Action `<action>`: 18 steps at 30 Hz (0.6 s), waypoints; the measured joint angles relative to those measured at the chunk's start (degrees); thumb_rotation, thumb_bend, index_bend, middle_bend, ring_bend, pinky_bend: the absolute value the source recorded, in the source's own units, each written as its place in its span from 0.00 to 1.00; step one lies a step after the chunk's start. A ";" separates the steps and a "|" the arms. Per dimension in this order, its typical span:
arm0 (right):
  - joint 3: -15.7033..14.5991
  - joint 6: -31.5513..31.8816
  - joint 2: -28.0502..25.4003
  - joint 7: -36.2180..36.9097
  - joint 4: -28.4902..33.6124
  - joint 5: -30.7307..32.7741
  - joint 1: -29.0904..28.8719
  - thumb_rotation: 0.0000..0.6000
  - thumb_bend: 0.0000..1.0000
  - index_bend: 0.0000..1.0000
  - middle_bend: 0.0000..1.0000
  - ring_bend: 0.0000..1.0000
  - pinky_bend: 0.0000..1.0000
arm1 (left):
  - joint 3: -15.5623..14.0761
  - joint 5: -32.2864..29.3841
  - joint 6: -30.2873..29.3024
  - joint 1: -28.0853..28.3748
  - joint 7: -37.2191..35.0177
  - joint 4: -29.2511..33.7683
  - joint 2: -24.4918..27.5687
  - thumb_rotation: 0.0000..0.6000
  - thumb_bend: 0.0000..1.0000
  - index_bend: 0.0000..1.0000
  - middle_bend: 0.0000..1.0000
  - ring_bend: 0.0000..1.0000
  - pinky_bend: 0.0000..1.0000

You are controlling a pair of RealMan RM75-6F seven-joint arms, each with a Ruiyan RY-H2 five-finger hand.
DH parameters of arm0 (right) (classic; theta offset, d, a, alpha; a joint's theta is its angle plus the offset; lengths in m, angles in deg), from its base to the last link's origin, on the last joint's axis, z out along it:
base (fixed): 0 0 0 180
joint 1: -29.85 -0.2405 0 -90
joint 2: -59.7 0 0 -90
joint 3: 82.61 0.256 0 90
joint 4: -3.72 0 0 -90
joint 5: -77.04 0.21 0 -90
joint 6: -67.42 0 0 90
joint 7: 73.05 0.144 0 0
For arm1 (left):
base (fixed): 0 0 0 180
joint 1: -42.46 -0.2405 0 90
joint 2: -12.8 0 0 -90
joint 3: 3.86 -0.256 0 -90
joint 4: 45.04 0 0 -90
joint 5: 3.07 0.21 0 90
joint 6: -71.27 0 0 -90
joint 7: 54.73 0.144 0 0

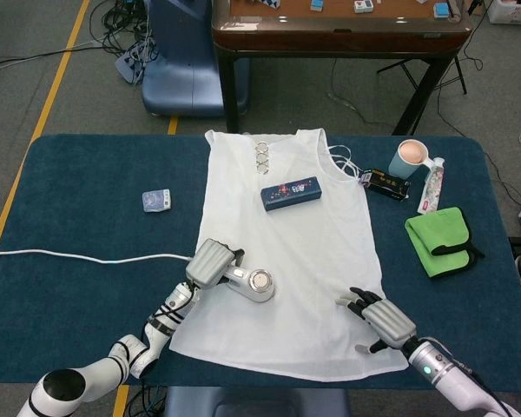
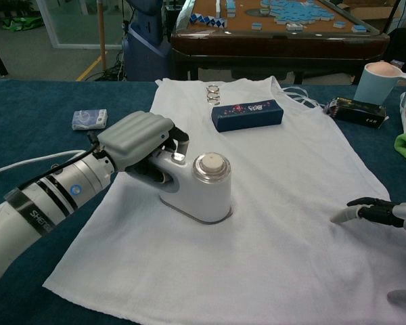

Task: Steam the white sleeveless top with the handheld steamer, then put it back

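The white sleeveless top lies flat on the dark blue table, neck toward the far side. My left hand grips the handle of the white handheld steamer, whose base sits flat on the lower left part of the top. Its white cord trails left across the table. My right hand rests on the top's lower right corner, fingers spread, holding nothing.
A dark blue box lies on the top's chest area, metal rings at the neckline. A small card packet lies left. A pink-filled mug, black box, tube and green cloth sit right.
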 measured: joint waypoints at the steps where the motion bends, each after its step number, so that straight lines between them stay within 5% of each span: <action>1: 0.03 -0.07 0.02 0.03 -0.02 0.01 -0.05 1.00 0.17 0.14 0.15 0.04 0.13 | 0.02 -0.03 0.03 -0.08 -0.10 -0.16 0.27 1.00 0.33 0.96 0.90 0.75 0.80; 18: 0.36 -0.96 0.06 -1.12 0.75 0.42 -0.52 1.00 0.17 0.14 0.15 0.04 0.13 | -0.52 -1.27 0.25 -3.95 -5.77 -4.02 5.14 1.00 0.33 0.96 0.90 0.75 0.80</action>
